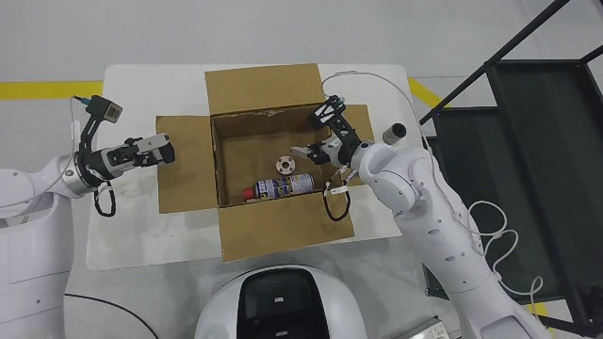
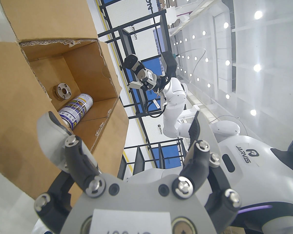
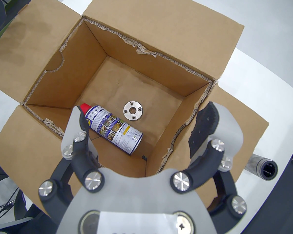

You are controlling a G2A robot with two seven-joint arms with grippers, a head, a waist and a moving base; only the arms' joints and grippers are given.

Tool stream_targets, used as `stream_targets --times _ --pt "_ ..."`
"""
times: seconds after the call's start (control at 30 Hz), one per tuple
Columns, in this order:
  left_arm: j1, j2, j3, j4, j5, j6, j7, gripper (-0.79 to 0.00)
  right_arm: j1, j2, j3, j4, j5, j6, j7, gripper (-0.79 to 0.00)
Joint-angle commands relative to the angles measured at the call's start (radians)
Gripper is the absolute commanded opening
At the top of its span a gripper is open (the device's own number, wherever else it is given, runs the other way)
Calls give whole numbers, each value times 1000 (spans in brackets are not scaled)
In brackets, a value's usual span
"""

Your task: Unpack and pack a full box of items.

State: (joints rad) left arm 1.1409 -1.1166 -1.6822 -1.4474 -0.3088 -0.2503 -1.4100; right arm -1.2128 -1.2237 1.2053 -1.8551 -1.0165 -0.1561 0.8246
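I have the right gripper (image 3: pixel 142 113) hanging over the open brown cardboard box (image 1: pixel 264 87), close to the wall on its own side, fingers spread wide and holding nothing. I judge that stance suits a reach down for whatever is left inside. All four flaps are folded out flat on the white table (image 1: pixel 141 94), which keeps the mouth free for a straight descent. On the box floor lies a white-and-blue printed spray can with a red cap (image 3: pixel 113 129), on its side and near the wall closest to the robot. Its long body runs roughly across the gripper's opening, so I would expect to turn the wrist before closing on it. Just beside the can, apart from it, a small round silver metal flange with a ring of holes (image 3: pixel 132 110) sits flat on the cardboard. It is low and thin, and I think it will be the harder pick. The left gripper (image 2: pixel 122 122) waits outside the box, over the flap on its side, fingers also parted and empty, out of the other arm's way. A short steel cylinder (image 1: pixel 394 133) rests on the table beyond the right flap, so unpacking looks only begun.
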Motion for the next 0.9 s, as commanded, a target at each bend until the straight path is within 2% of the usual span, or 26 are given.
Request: stream_targets --times 0.0,0.17,0.37,0.6,0.87 --pt "0 0 0 0 0 0 0 0 15 -6 -15 17 38 52 7 0" --pt "0 0 0 0 0 0 0 0 69 -24 -87 98 124 150 83 0" --pt "0 0 0 0 0 0 0 0 159 -48 -193 210 125 243 192 0" --pt "0 0 0 0 0 0 0 0 249 -82 -262 358 190 337 179 0" --pt "0 0 0 0 0 0 0 0 251 -83 -263 364 196 338 177 0"
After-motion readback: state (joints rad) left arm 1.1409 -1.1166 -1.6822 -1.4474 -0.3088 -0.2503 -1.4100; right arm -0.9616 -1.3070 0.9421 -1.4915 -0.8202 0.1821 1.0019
